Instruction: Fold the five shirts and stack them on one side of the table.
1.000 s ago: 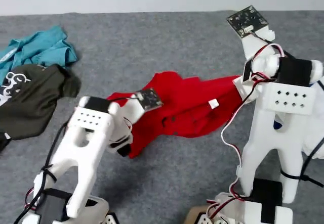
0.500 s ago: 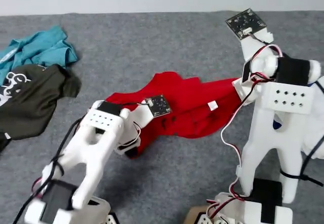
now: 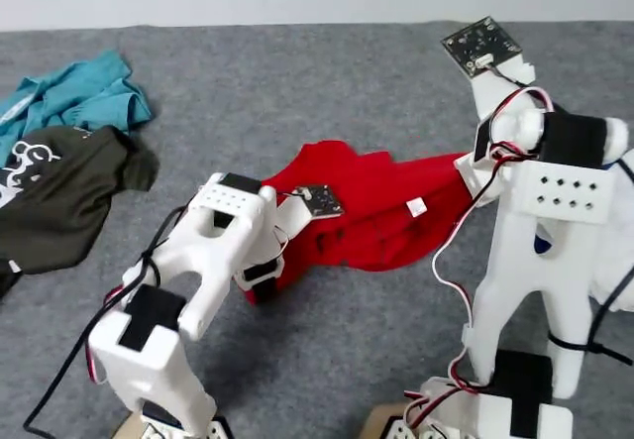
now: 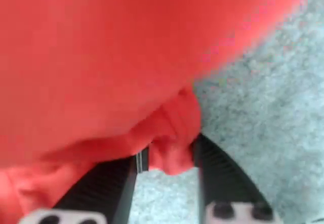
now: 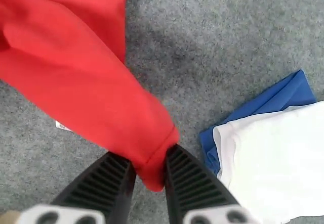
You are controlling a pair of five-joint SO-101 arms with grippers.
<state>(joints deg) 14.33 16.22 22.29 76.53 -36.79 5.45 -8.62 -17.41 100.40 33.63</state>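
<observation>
Left tool [image 4: 168, 155] farther right, red shirt [image 3: 386, 201] fold within it

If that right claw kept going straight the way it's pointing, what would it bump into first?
The red shirt: the right gripper is clamped on its edge. Past that fold comes the grey table cover, likely close, though depth is unclear.
</observation>
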